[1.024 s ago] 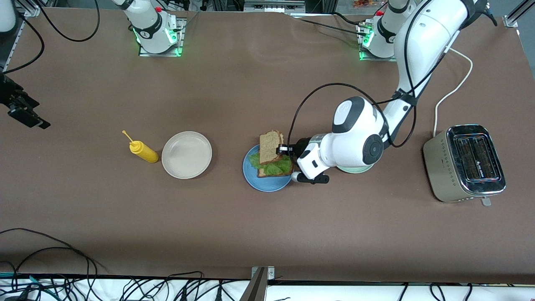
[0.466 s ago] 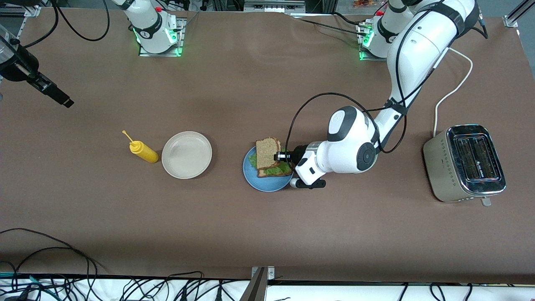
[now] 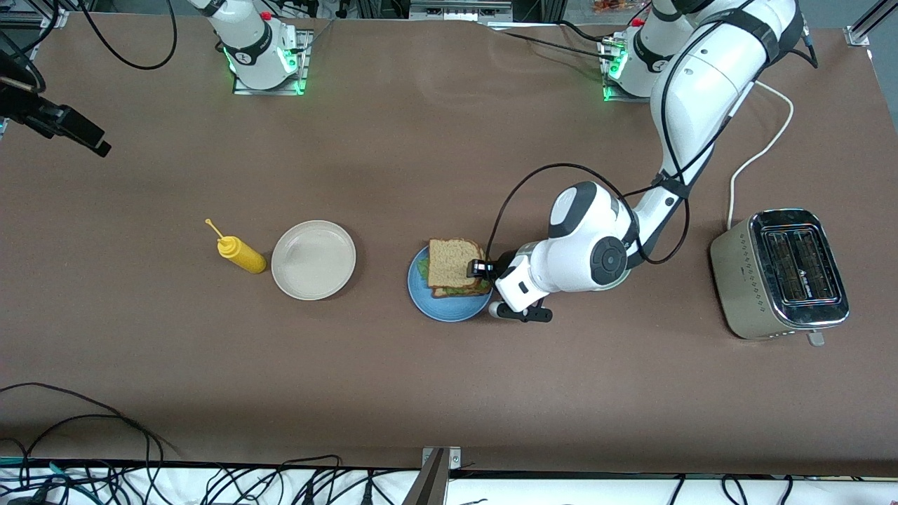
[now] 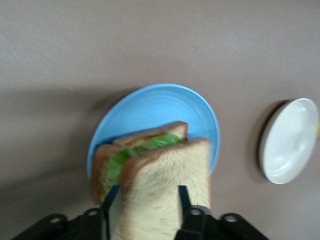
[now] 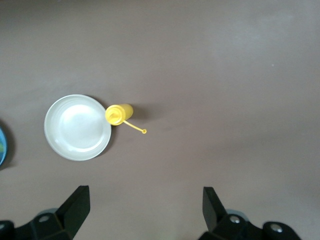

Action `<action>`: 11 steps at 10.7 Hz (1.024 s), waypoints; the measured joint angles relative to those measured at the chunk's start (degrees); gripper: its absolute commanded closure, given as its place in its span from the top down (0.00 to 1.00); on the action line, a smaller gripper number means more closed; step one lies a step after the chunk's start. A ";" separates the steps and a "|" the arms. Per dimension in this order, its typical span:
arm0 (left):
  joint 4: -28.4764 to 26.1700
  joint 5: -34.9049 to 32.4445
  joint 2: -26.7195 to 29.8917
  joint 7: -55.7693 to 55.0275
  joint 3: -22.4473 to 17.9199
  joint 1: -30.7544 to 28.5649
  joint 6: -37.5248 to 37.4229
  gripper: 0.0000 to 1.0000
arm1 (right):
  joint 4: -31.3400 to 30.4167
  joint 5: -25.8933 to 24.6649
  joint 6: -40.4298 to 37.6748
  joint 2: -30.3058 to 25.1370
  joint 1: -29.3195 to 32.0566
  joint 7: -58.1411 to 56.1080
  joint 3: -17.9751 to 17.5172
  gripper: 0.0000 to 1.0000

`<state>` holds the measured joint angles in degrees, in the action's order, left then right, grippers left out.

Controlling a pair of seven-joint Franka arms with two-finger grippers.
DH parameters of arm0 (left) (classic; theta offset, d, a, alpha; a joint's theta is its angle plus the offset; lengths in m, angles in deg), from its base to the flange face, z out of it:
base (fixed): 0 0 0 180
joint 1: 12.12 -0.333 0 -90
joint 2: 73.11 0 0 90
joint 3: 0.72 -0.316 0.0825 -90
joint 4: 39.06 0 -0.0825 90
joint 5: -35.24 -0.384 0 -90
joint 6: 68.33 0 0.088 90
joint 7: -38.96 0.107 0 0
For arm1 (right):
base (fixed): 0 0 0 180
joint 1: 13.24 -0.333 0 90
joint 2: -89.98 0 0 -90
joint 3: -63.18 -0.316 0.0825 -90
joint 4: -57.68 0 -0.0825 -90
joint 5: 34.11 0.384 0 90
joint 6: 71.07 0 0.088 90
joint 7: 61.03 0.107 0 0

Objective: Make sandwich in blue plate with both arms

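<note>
my left arm reaching down low from its base, wrist bent sideways, left gripper (image 3: 479,268) opening to let go of the top bread slice (image 3: 454,263), right arm pulled up high, right gripper (image 5: 145,207) hanging with fingers wide apart

A broad table (image 3: 393,393) covered in matte brown material fills nearly the whole scene under even, soft light that casts only faint shadows. Black cables (image 3: 77,421) loop across its nearest corner and tangle along a white strip (image 3: 210,484) below the table's near edge. Aluminium framing (image 3: 866,24) shows at the corners by the bases. A white power cord (image 3: 761,151) curls over the brown surface.
</note>
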<state>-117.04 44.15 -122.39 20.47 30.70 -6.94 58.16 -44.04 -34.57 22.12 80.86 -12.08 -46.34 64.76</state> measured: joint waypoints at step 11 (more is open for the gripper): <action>0.68 -7.95 18.26 -0.48 -3.23 -2.96 -18.20 1.00 | 5.15 1.87 -5.06 5.21 2.18 -5.95 -1.97 1.00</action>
<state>-116.36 36.20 -104.13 19.99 27.46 -9.89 39.96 -38.89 -32.70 17.06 86.07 -9.90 -52.29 62.79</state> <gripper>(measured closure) 0.000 0.000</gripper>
